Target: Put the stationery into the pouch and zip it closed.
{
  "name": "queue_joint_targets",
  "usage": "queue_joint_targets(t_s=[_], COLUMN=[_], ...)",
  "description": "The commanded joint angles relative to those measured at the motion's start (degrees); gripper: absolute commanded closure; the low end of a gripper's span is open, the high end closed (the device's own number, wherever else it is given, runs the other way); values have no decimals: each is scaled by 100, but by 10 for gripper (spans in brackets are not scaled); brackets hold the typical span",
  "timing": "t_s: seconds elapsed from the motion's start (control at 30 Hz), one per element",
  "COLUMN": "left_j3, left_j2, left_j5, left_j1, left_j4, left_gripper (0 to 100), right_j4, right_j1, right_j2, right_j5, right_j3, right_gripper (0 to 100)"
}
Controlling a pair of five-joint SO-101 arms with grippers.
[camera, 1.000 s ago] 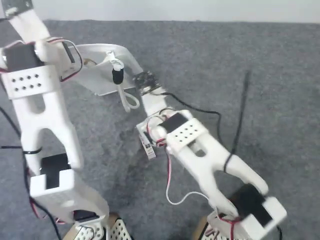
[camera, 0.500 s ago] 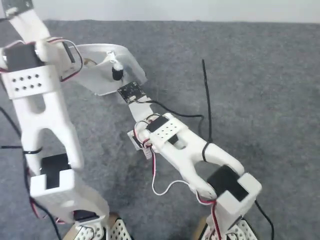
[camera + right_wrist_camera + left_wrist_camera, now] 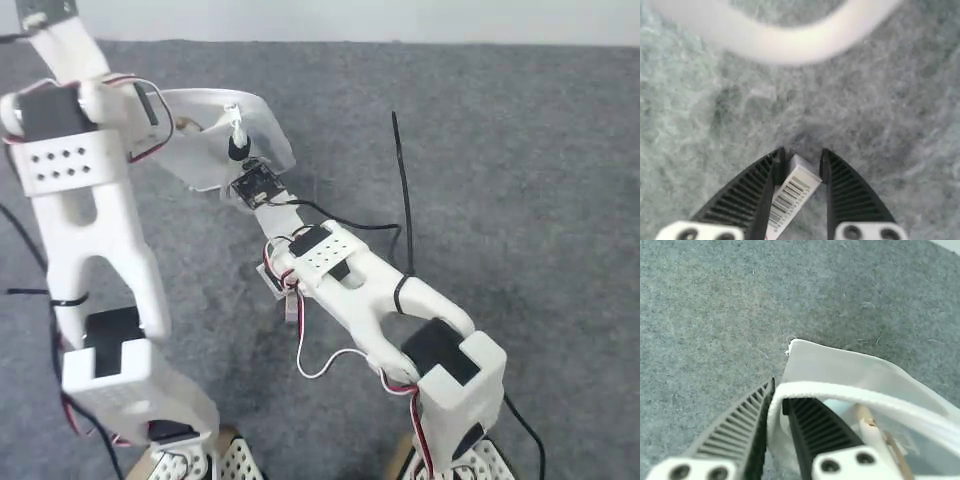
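From where I stand, the left gripper [image 3: 778, 394] is pinched nearly shut on the rim of the white translucent fabric pouch [image 3: 850, 372], holding its mouth up off the grey felt-like surface [image 3: 500, 150]. The pouch has a white strap with a black band [image 3: 237, 138]. The right gripper [image 3: 802, 152] is still part open around a small white block with a barcode label [image 3: 792, 195]. It rests on bare surface just short of the pouch's rim. I'd say the loading step is in hand and the zip has not been started. The next move seems to call for closing on the block and lifting it over the rim, letting go once it is above the opening, and keeping the other grip steady.
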Motion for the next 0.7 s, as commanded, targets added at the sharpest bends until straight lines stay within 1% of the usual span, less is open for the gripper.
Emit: queue_joint_targets(t_s=[0.0,0.2,0.3,0.37,0.43,0.6,0.67], left_j3=[57,57,57,57,57,57,57], left_j2=[-26,-26,-26,-26,-26,-9,0], left_j5=[53,53,44,44,44,44,44], left_j1=[-9,-9,-9,-9,-9,-9,-9], left_j4=[114,114,114,114,114,114,105], left_gripper=[991,991,991,991,991,991,991], right_j4=[101,171,602,954,1244,1446,1446], right_j1=[-31,-48,-101,-119,-119,-171,-224], right_j2=[-48,-101,-110,-92,-48,-48,-48], right_j5=[79,62,-9,-431,-818,-1064,-1081], right_j3=[-290,-290,-475,-703,-923,-985,-976], right_gripper=[915,909,857,801,778,779,805])
